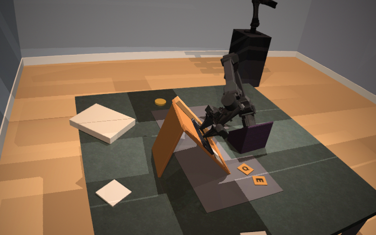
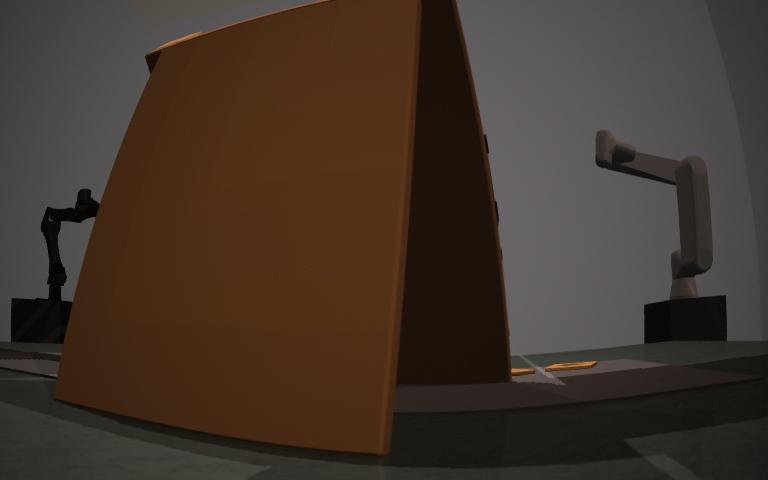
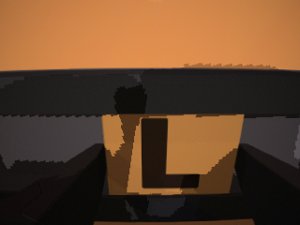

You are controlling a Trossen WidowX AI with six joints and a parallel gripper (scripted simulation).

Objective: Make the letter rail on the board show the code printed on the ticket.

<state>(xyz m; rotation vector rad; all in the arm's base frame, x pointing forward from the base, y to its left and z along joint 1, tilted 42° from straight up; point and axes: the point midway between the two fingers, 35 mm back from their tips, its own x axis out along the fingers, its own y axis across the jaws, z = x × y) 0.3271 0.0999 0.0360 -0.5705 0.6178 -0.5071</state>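
Observation:
The orange board [image 1: 166, 141] [image 2: 254, 226] stands like a tent, with the dark letter rail [image 1: 205, 144] [image 3: 225, 91] across its sloping face. My gripper [image 1: 203, 132] [image 3: 171, 153] is at the rail, shut on the L tile [image 3: 183, 141]. The L reads upright in the wrist view, between the rail's upper and lower dark strips; its seating depth is unclear. The Q tile [image 1: 245, 168] and the E tile [image 1: 259, 180] lie face up beyond the board's lower corner. No printed code is readable; other rail contents are hidden.
A purple panel [image 1: 257, 137] stands beside the arm. A grey mat [image 1: 213, 200] lies under the board. A large pale block [image 1: 102, 120], a small pale slab [image 1: 113, 192] and a yellow disc [image 1: 160, 101] lie on the dark counter [image 1: 124, 221]. A pale piece [image 1: 252, 233] shows at the bottom edge.

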